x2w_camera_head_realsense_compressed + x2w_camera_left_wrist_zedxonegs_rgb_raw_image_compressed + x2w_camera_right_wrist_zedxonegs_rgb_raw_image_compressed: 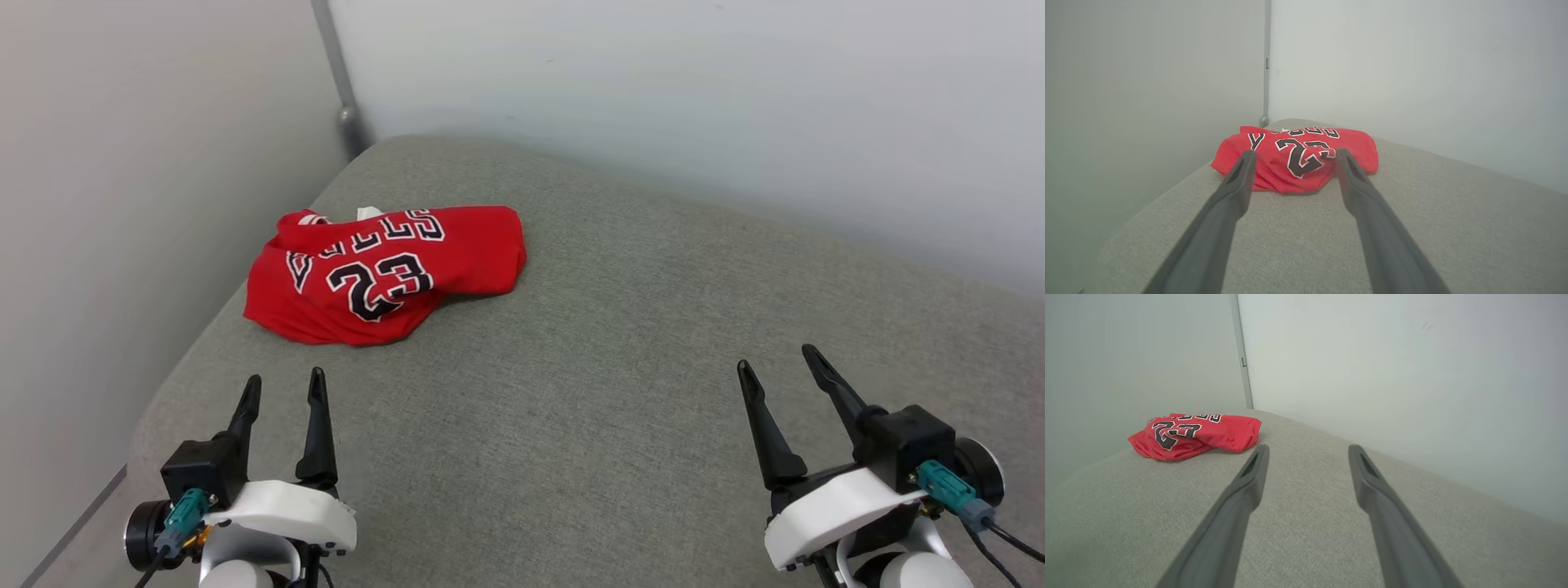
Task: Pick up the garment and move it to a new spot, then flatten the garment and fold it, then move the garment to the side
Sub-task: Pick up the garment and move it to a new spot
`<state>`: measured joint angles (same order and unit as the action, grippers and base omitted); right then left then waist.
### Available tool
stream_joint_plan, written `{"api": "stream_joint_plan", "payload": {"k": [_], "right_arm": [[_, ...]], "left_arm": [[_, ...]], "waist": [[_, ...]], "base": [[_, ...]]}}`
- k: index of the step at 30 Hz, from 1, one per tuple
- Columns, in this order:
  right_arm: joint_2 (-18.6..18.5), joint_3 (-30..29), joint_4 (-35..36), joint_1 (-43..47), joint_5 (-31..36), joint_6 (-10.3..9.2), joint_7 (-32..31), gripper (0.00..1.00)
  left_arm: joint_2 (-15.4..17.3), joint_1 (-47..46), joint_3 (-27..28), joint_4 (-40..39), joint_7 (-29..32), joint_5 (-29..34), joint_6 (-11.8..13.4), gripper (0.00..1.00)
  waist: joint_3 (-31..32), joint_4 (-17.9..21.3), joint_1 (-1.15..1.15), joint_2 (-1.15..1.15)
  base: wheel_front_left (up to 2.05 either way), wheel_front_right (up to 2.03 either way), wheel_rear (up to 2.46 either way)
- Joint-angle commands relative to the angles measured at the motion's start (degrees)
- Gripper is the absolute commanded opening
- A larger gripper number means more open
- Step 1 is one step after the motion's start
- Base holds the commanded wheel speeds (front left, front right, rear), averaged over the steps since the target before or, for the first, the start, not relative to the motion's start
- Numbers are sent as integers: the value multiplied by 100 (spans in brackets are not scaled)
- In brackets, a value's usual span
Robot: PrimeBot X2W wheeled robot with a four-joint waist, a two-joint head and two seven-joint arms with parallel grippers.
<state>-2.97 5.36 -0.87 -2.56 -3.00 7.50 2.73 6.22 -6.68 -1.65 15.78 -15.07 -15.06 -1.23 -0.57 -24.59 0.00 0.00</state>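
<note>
The garment (pixel 384 273) is lying near the cushion's (pixel 612 367) far left corner, before the left gripper (pixel 286 376); the right gripper (pixel 775 355) is being held well rightward.

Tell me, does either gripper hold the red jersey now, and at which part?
Nothing is held. The left gripper and the right gripper are both open, away from the crumpled red jersey on the grey cushion.

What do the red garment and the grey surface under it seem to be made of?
The garment: probably a thin synthetic jersey knit, matte; it crumples in soft folds. The surface: woven upholstery fabric, matte, with a visible flecked grey weave.
</note>
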Motion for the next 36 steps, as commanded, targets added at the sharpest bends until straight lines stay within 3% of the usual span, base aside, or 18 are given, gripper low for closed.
{"api": "stream_joint_plan", "payload": {"k": [1,11,19,25,32,36], "right_arm": [[13,3,18,-72,-7,-3,7,100],[13,14,11,-124,4,-3,-10,100],[-26,113,106,-346,65,-2,-109,100],[-127,181,168,-629,65,-2,-142,100],[-156,150,94,-882,33,-2,-53,100],[-142,159,74,-992,21,-2,-8,100]], "left_arm": [[-5,34,-4,-40,-12,-8,35,100],[66,-109,6,-82,-13,-57,46,100],[442,-1029,172,18,394,-294,-166,100],[1014,-2154,271,479,1318,-581,-396,100],[1917,-3263,128,1327,3088,-1086,-585,100],[2256,-3505,68,1582,3945,-1359,-613,100]], "waist": [[-20,-104,0,0],[-81,-220,0,0],[-437,99,0,0],[-1034,618,0,0],[-1613,1200,0,0],[-1844,1421,0,0]], "base": [[0,0,0],[0,0,0],[0,0,0],[0,0,0],[0,0,0],[0,0,0]]}}
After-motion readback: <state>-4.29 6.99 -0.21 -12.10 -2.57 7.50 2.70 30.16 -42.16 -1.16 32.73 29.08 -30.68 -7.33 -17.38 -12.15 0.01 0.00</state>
